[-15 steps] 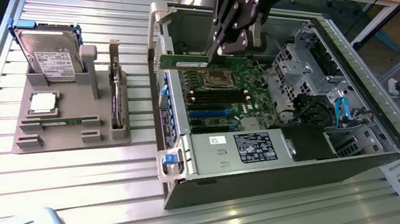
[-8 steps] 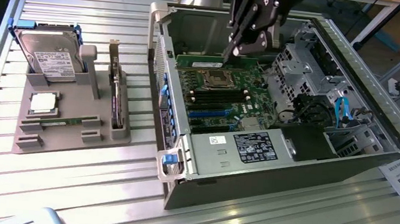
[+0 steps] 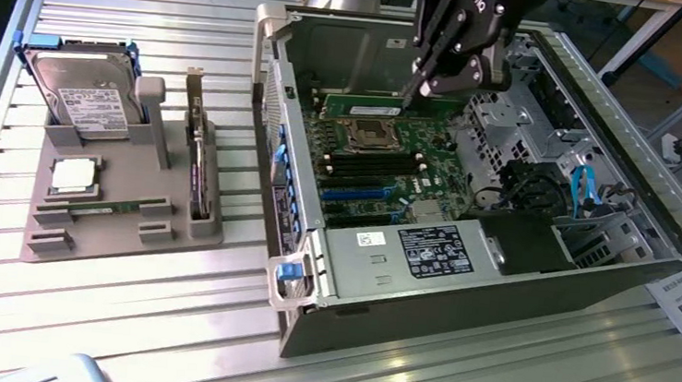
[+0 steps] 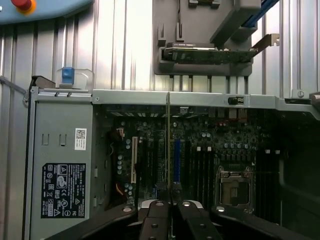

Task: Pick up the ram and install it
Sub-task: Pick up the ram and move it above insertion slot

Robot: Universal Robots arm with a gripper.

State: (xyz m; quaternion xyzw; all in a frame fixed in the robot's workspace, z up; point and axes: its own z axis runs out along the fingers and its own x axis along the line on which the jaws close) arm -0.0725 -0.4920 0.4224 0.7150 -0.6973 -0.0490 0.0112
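Slatted metal table (image 3: pixel 119 320) — bearing grey parts holder (image 3: pixel 177 232), open computer case (image 3: pixel 492 302).

Gripper (image 3: pixel 415 92) black w/ white lettering. Ram (image 4: pixel 168 145), seen edge-on, is a thin dull olive-green line. Motherboard (image 3: pixel 381 162) green w/ black slots, one slot (image 3: pixel 348 194) blue. PC case (image 3: pixel 429 319) dark grey outside, bare silver metal inside. PSU (image 3: pixel 435 252) grey, black label w/ white print. Cable (image 3: pixel 582 189) and latch (image 3: pixel 293 276) bright blue. Holder (image 3: pixel 115 227) flat mid-grey. Hard drive (image 3: pixel 83 94) silver, white label, blue frame. Table (image 3: pixel 119 320) – silver, ribbed in parallel slats. Button (image 4: pixel 21 4) – red, orange ring.
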